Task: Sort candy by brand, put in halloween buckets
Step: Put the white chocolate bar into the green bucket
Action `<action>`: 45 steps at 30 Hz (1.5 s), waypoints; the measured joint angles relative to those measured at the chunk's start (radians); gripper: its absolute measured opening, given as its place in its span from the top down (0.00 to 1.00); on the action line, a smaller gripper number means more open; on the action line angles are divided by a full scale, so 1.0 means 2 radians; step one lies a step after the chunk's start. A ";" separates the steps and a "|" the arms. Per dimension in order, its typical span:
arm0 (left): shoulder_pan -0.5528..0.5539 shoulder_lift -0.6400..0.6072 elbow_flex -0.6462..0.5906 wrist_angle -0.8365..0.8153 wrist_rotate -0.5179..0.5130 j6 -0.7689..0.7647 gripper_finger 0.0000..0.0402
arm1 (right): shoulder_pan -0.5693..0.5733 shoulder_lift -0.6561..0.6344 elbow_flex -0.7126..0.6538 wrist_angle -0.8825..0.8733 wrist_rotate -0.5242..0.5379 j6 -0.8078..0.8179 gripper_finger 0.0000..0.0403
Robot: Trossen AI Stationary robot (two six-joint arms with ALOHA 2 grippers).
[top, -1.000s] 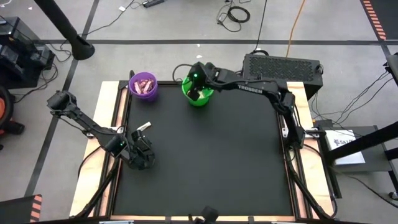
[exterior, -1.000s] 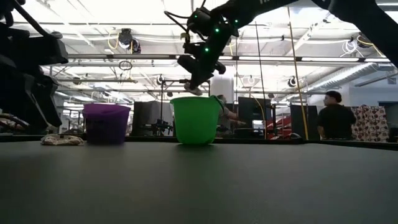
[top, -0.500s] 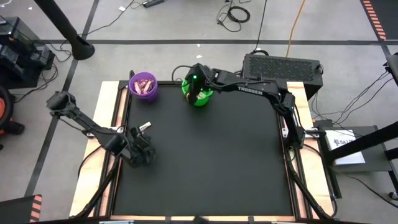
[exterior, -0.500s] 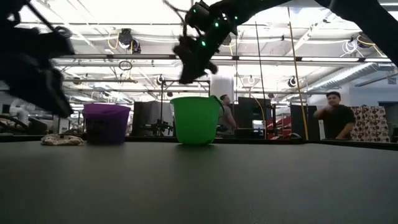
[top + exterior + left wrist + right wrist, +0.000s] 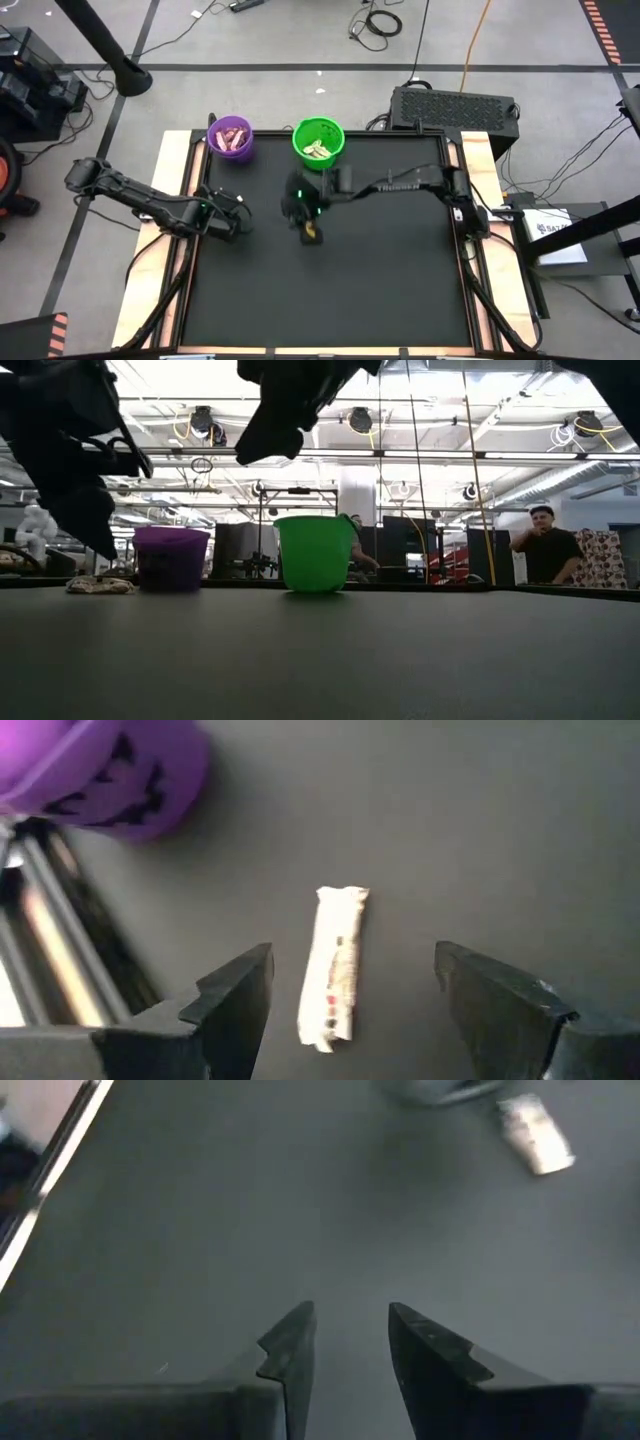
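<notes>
On the left side of the black tabletop [image 5: 380, 280], the left hand [image 5: 232, 214] hangs low with its fingers [image 5: 235, 995] spread wide open. It holds nothing. A white candy [image 5: 335, 967] lies flat on the tabletop right between those fingers, and they do not touch it. Near that candy, toward the back edge, stands the purple bucket [image 5: 233, 137]. It has pink candies [image 5: 235, 141] inside.

Next to it on the right, a little apart, stands the green bucket [image 5: 318, 143]. It has white candies [image 5: 318, 151] inside. From the low camera both buckets stand upright side by side, purple [image 5: 171, 558] and green [image 5: 314, 552].

Near the middle of the tabletop, in front of the green bucket, is the right hand [image 5: 307, 224]. Its fingers [image 5: 292, 1350] are a little way apart with nothing between them. They point down at bare tabletop.

Far off in the room, on the right, a person [image 5: 544, 554] in a dark top stands behind the tabletop.
</notes>
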 joint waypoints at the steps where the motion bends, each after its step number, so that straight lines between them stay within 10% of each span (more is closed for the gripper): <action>1: 0.008 0.000 0.000 -0.001 -0.005 0.003 0.29 | 0.011 0.000 -0.006 -0.003 0.000 -0.002 0.70; 31: 0.170 0.062 -0.068 0.174 0.071 0.125 0.31 | 0.138 0.001 -0.112 -0.032 0.027 0.094 0.70; 45: 0.173 0.050 -0.053 0.160 0.052 0.156 0.83 | 0.167 0.001 -0.112 -0.022 0.095 0.121 0.70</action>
